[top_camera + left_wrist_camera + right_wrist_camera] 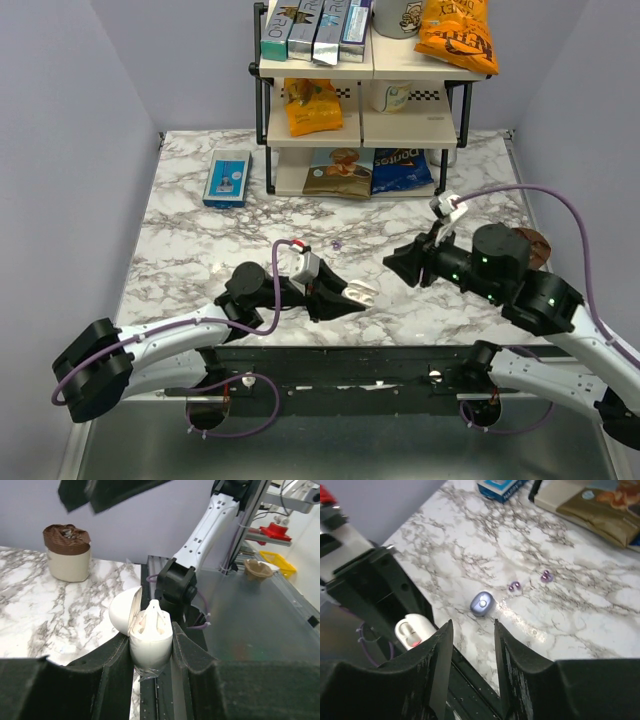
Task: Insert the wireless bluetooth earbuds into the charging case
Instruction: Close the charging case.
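The charging case is white and oval, and its lid is flipped open to the back. My left gripper is shut on its body and holds it upright just off the table's near edge. From above, the case shows at the tip of the left gripper. A small bluish-lilac earbud lies on the marble just beyond my right gripper, which is open and holds nothing. The case shows to its left. The right gripper hovers right of the case.
Two tiny purple bits lie past the earbud. A blue box sits at the back left. A black shelf rack holding snack packets stands at the back. A brown-topped cup stands near the right arm.
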You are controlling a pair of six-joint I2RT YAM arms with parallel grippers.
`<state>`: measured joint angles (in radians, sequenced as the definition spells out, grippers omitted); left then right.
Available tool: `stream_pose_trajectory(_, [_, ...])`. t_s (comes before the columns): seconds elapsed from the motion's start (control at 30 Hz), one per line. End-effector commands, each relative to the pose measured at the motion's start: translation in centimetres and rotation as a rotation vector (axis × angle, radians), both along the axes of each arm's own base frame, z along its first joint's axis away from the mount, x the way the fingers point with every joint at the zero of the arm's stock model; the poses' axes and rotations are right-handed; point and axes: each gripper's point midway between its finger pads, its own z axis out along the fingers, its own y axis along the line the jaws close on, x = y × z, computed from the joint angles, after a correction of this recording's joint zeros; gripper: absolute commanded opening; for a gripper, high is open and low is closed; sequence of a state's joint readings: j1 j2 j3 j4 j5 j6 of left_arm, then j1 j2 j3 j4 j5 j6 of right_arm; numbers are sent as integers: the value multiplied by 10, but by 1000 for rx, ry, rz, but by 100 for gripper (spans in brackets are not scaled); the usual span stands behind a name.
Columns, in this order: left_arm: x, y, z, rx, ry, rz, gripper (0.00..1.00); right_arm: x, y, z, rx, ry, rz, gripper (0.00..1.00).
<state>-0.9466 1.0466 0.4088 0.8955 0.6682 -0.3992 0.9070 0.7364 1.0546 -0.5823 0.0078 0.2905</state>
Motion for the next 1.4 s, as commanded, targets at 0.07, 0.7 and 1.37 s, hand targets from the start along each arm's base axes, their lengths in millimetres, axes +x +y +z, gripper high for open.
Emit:
stream_pose_trajectory(0.07, [9, 1, 4, -9, -74, 92, 0, 24, 3, -52, -120, 139, -134, 43])
stream_pose_trajectory(0.7, [28, 0, 2, 0, -94, 206, 0, -5, 36, -61, -101, 171, 127, 42])
stream_pose_trajectory(1.37, [88, 9, -20, 130, 165, 541, 0, 21, -12, -36, 6, 60, -179, 50])
